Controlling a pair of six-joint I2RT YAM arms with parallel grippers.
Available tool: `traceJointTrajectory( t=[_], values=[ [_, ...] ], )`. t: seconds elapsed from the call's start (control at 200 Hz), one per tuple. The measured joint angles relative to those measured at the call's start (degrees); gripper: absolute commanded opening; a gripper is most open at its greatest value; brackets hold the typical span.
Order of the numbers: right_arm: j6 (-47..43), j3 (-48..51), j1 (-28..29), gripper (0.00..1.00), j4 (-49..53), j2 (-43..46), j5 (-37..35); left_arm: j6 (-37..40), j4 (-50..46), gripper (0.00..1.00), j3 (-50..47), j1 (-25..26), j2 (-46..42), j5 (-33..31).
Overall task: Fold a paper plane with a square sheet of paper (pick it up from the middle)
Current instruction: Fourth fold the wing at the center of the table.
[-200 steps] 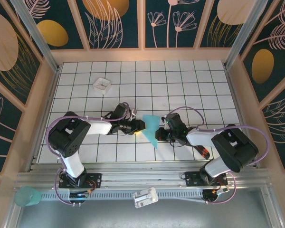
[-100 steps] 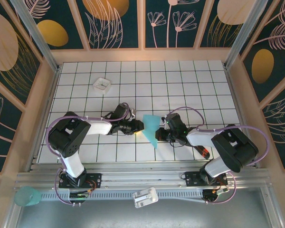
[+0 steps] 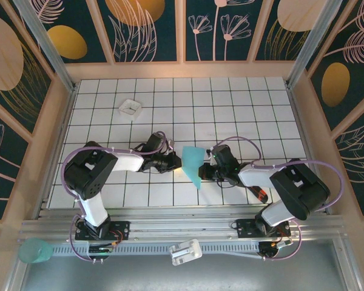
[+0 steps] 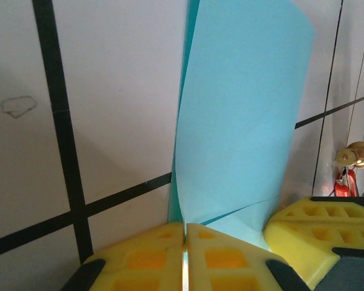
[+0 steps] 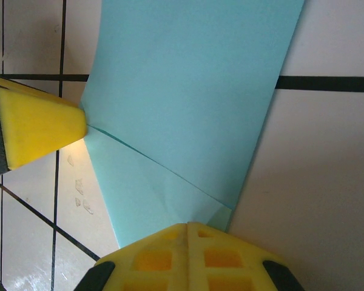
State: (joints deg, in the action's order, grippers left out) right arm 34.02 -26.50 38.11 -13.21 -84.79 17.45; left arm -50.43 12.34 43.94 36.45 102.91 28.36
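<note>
The turquoise sheet of paper, folded into a tapering wedge with layered creases, lies on the grid table between my two grippers. My left gripper is shut on its left side. In the left wrist view the yellow pads meet with a thin line of paper pinched in the seam. My right gripper is shut on the opposite, creased corner. In the right wrist view its jaws are closed at the lower edge of the paper, with a left fingertip touching the sheet's other side.
A small white square tray sits at the back left of the table. A red-and-black pen-like tool lies under the right arm. A turquoise cup and a white block rest near the front rail.
My left gripper's jaws have closed onto the paper's left edge. The right gripper has stayed shut on the paper, and the sheet has barely shifted.
</note>
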Motion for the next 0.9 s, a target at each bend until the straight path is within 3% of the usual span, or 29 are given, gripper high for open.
traceJointTrajectory(
  t=[0.11,0.195,0.46,0.716,0.901],
  values=[
    [0.0,0.0,0.0,0.0,0.0,0.0,0.0,0.3,0.0,0.0,0.0,0.0,0.0,-0.3],
    [-0.1,0.0,-0.1,0.0,0.0,0.0,0.0,0.2,0.2,0.0,0.0,0.0,0.0,-0.3],
    [-4.2,-1.9,0.7,0.17,4.2,2.4,-2.6,-2.9,1.0,0.0,-2.8,0.0,-5.8,-1.3],
    [-9.4,-6.5,7.7,0.27,5.9,6.5,-8.3,-7.6,1.3,0.0,-5.4,0.1,-11.5,-3.5],
    [-9.9,-7.0,14.4,0.42,5.9,6.8,-15.3,-11.9,1.5,0.0,-8.1,0.1,-13.6,-4.7]
  ],
)
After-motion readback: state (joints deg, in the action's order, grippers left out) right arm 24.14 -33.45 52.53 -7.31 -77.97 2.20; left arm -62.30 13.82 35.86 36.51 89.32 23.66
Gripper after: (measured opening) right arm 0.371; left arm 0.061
